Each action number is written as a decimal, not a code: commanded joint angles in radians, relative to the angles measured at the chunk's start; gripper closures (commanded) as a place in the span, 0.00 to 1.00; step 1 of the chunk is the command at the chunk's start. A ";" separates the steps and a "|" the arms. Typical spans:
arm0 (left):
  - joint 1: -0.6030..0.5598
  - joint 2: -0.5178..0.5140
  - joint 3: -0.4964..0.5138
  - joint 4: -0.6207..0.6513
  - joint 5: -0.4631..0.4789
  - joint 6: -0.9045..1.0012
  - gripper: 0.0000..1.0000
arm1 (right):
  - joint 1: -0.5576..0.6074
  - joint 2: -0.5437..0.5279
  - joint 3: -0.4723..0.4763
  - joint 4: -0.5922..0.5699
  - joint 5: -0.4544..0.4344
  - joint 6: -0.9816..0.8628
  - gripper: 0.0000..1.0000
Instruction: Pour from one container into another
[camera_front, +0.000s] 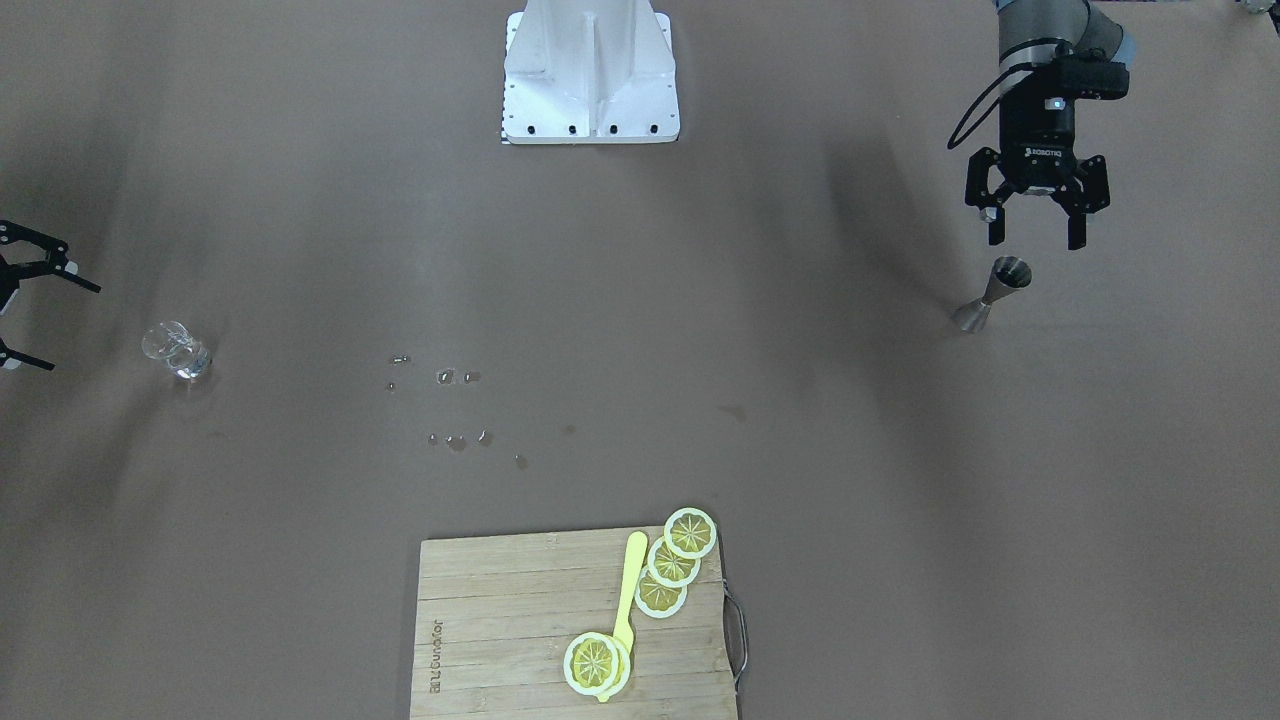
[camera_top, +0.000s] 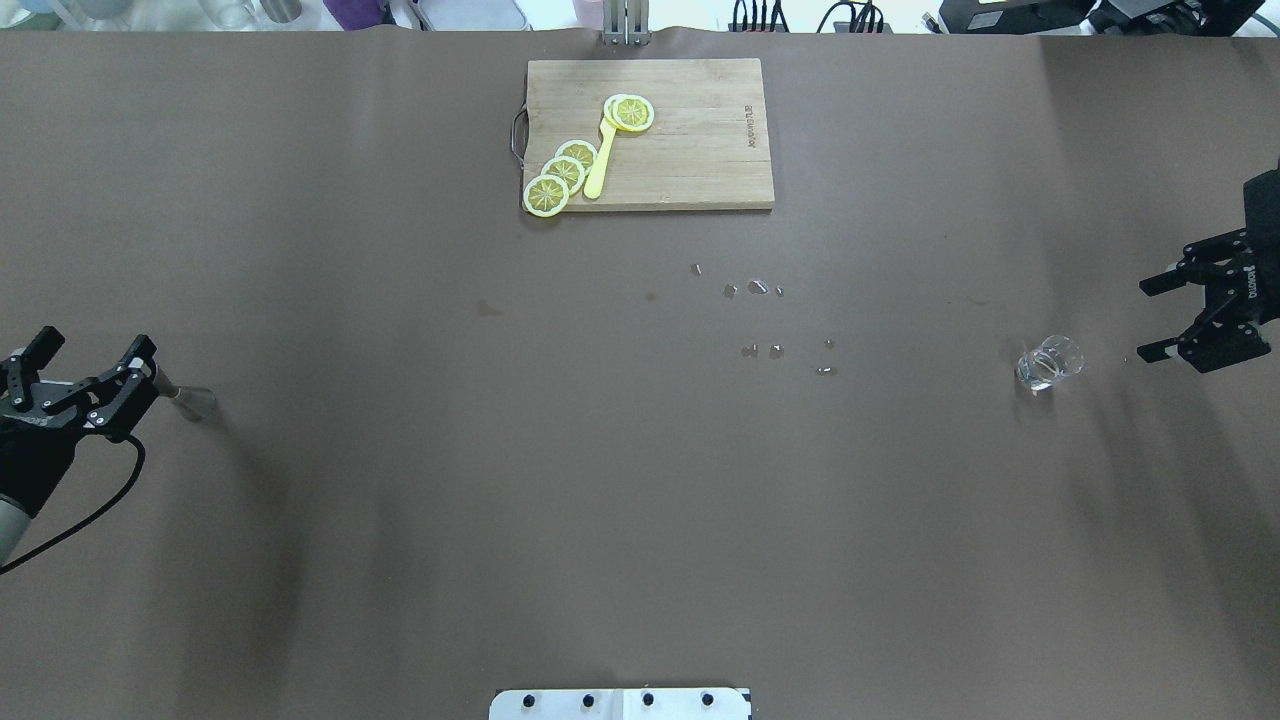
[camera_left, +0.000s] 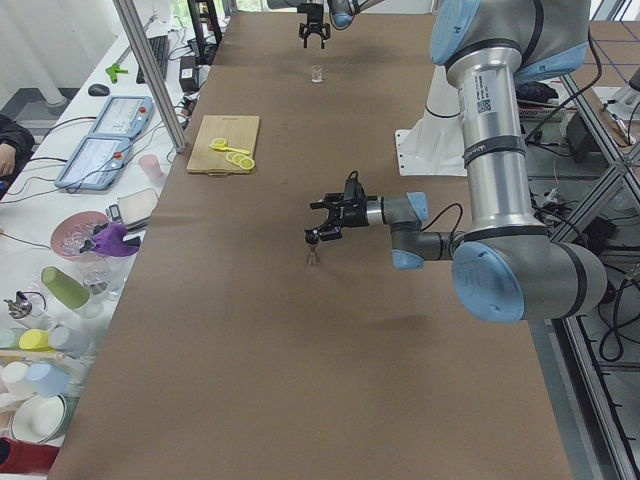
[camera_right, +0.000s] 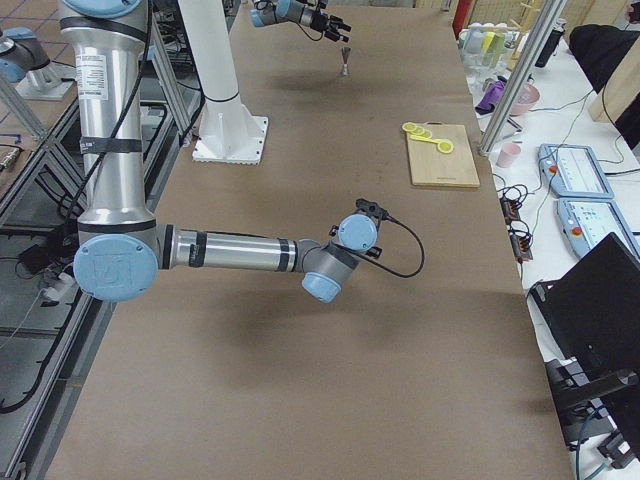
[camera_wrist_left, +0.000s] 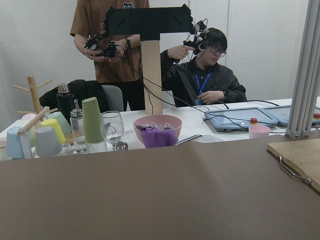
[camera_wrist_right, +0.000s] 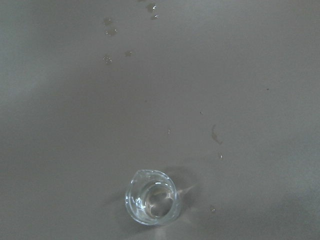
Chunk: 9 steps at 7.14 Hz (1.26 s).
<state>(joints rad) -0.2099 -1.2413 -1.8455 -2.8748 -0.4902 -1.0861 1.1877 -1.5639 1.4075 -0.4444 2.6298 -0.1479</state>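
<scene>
A small clear glass (camera_top: 1048, 362) stands upright on the brown table at the robot's right, also seen in the front view (camera_front: 177, 350) and from above in the right wrist view (camera_wrist_right: 152, 202). My right gripper (camera_top: 1150, 320) is open just outboard of the glass, apart from it. A steel jigger (camera_front: 990, 295) stands upright at the robot's left, partly hidden by the left gripper in the overhead view (camera_top: 190, 400). My left gripper (camera_front: 1036, 242) hangs open just above and behind the jigger with nothing between its fingers. The left wrist view shows neither gripper nor jigger.
A wooden cutting board (camera_top: 700, 150) with lemon slices (camera_top: 565, 172) and a yellow utensil (camera_top: 600, 165) lies at the far middle edge. Several water droplets (camera_top: 757, 288) dot the cloth between board and glass. The robot's base (camera_front: 590, 75) is at the near middle.
</scene>
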 joint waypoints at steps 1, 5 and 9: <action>0.050 0.026 0.025 0.127 0.155 -0.195 0.06 | -0.043 0.042 -0.146 0.172 0.057 -0.021 0.00; 0.112 0.025 0.052 0.229 0.249 -0.359 0.06 | -0.054 0.091 -0.154 0.181 0.111 -0.030 0.00; 0.147 0.017 0.045 0.474 0.314 -0.572 0.06 | -0.085 0.094 -0.248 0.243 0.121 -0.163 0.00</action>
<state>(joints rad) -0.0675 -1.2209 -1.8001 -2.4735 -0.1894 -1.5941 1.1098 -1.4719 1.1905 -0.2107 2.7491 -0.2557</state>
